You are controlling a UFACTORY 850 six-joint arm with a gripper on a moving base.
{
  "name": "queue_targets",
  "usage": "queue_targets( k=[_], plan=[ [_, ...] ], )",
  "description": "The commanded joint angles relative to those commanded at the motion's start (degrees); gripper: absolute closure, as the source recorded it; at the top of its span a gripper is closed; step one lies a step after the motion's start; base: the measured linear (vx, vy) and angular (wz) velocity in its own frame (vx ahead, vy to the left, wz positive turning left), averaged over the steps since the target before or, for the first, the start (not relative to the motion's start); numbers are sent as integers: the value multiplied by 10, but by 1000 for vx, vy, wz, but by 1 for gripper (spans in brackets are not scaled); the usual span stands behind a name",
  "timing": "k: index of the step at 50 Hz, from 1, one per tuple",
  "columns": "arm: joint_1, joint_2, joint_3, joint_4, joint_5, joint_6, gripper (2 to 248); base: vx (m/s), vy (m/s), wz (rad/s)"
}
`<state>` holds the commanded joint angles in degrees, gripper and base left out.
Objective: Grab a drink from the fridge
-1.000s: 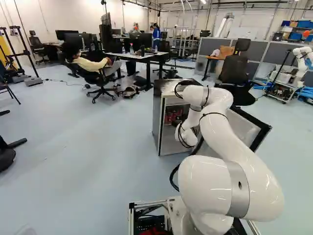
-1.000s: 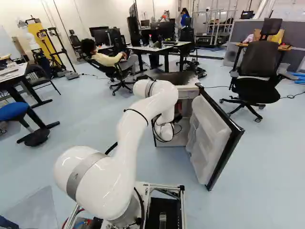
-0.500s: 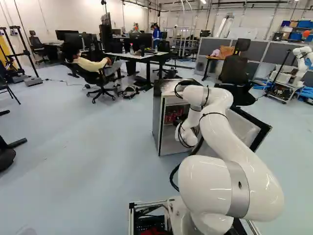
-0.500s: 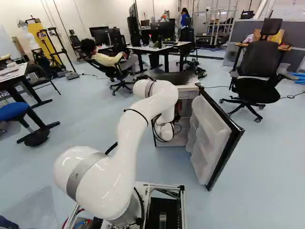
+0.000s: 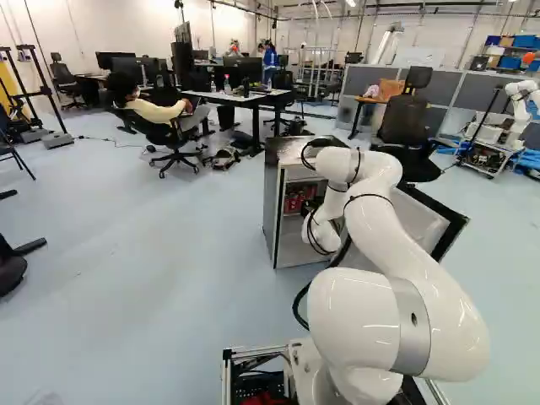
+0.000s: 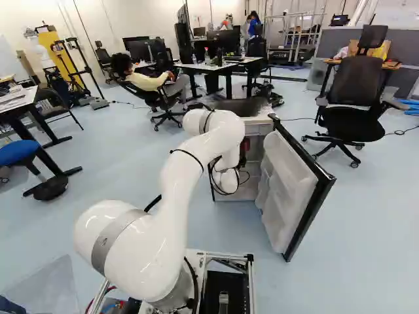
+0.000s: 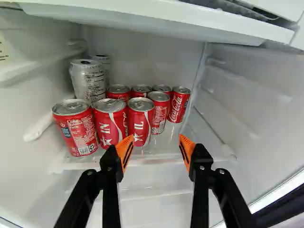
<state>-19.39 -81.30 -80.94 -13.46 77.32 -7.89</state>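
In the left base view my gripper [image 5: 312, 205] is partly hidden by the arm, at the open front of the fridge [image 5: 272, 207]. The wrist view has the gripper [image 7: 156, 144] with its fingers apart and nothing between them. Ahead, on a fridge shelf [image 7: 161, 157], stand several upright red cans. The nearest are a wide can [image 7: 77, 128], a second [image 7: 110, 122] and a slimmer one [image 7: 141, 119], only the last ahead of the gap between the fingers. Farther right in that group is another red can [image 7: 179, 104]. Silver cans [image 7: 88, 81] stand behind the wide one.
The fridge door [image 6: 298, 190] stands swung out right of the arm. A ledge [image 7: 156, 21] spans the compartment above the cans, with side walls [image 7: 256, 95] close by. Beyond the fridge are an office chair [image 6: 357, 98] and desks [image 6: 226, 67]. Another robot [image 5: 521, 97] stands far right.
Slightly more of the red cans shows past the black gripper in the base views. The rest of the arm looks almost unmoved, and the base and fridge stand as before.
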Motion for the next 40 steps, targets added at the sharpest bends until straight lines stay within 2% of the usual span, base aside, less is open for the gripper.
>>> queue_targets(
  k=[22, 40],
  plan=[
    [1, -1, -2, 0, 0, 0, 97, 0, 0, 0],
    [7, -13, -24, 0, 0, 0, 97, 0, 0, 0]
  ],
)
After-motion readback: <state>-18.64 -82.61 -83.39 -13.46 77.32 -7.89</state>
